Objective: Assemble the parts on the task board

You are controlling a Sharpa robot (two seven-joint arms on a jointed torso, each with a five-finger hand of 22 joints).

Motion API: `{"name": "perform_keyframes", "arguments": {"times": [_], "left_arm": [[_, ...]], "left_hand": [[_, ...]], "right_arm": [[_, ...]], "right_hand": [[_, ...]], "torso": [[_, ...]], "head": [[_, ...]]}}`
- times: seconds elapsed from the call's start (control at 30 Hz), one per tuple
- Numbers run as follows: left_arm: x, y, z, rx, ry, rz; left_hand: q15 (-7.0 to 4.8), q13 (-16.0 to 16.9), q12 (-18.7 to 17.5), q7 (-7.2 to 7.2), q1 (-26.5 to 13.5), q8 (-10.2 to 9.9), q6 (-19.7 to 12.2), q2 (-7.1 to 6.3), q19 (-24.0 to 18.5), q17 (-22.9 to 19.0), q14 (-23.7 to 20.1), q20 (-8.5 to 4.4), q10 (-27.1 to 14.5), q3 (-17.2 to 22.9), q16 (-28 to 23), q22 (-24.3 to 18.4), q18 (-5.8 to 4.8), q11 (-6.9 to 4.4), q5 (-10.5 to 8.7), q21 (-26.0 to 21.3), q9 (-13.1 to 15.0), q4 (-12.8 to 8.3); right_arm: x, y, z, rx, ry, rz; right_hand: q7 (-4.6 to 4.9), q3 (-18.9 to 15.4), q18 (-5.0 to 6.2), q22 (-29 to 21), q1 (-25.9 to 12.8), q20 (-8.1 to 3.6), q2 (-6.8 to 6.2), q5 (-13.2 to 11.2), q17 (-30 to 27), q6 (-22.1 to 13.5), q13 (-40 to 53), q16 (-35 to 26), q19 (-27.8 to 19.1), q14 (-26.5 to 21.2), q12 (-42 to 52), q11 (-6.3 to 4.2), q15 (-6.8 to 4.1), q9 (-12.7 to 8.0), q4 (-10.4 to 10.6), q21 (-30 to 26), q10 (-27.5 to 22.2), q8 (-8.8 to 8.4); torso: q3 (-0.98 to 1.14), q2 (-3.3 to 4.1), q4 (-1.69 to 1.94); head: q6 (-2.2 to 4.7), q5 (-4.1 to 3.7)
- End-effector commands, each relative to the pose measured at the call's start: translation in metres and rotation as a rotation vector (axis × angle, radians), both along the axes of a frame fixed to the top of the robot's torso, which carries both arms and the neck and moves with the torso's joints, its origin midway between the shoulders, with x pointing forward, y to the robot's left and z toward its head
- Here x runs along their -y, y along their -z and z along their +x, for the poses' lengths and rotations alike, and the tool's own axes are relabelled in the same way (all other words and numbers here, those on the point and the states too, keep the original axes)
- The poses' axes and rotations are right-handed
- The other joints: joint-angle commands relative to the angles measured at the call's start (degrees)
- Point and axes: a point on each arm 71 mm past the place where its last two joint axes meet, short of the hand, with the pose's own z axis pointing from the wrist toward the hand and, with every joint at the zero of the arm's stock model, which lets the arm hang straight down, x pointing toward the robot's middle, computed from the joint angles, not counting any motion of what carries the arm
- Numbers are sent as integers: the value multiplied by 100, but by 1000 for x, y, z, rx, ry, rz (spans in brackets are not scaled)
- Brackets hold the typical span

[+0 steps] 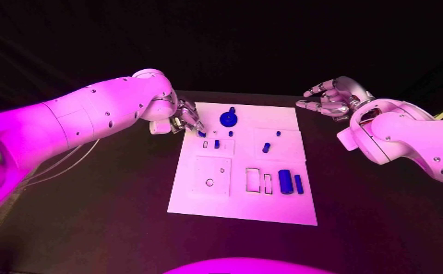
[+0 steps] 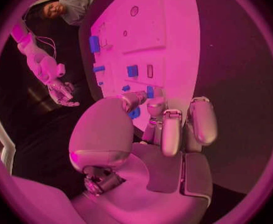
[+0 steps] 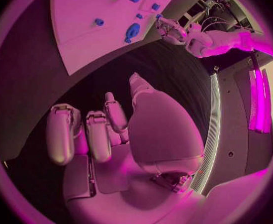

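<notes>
Lying flat, white task board [image 1: 242, 207], small blue parts [image 1: 285, 180] scattered

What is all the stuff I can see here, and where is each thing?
table: one, black, under everything.
task board: one, white plate, in the middle of the table.
parts: several small blue pieces, spread over the board; the exact count is hard to tell.
round part: one, blue, near the board's far edge.
left hand: one, silver, at the board's far left corner, fingertips at a small blue part.
right hand: one, silver, off the board's far right corner, holding nothing.
</notes>
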Motion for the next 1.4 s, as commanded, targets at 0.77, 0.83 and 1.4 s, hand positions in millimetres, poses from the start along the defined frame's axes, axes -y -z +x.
{"name": "perform_keyframes", "arguments": {"times": [0.77,0.83,1.4], "left_arm": [[25,-4,-9,70,117,98],[26,-5,-9,77,120,105],[31,0,-15,77,144,129]], "left_hand": [[-81,275,249,-160,-143,708,234,-14,119,1570,608,-56,398,1148,110,272,-75,-147,209,69,780,-511],[-86,290,261,-166,-177,722,246,-21,131,1573,610,-61,415,1178,112,289,-78,-152,219,78,791,-522],[-112,393,339,-207,-343,804,317,-39,186,1584,613,-85,520,1291,119,370,-96,-186,253,122,864,-562]], "right_arm": [[-2,1,0,5,-10,-6],[-2,1,-1,6,-12,-7],[-3,2,-1,7,-18,-8]], "right_hand": [[-7,-101,33,936,-157,-50,70,31,1006,-71,-16,-77,235,467,1,0,-26,-35,5,-77,-62,156],[-7,-101,33,936,-157,-50,70,31,1006,-71,-16,-77,235,467,1,0,-26,-35,5,-77,-62,156],[-7,-101,33,936,-157,-50,70,31,1006,-71,-16,-77,235,467,1,0,-26,-35,5,-77,-62,156]], "torso": [[-8,11,-4],[-7,9,-5],[-1,14,-7]], "head": [[-32,29],[-38,30],[-71,41]]}}
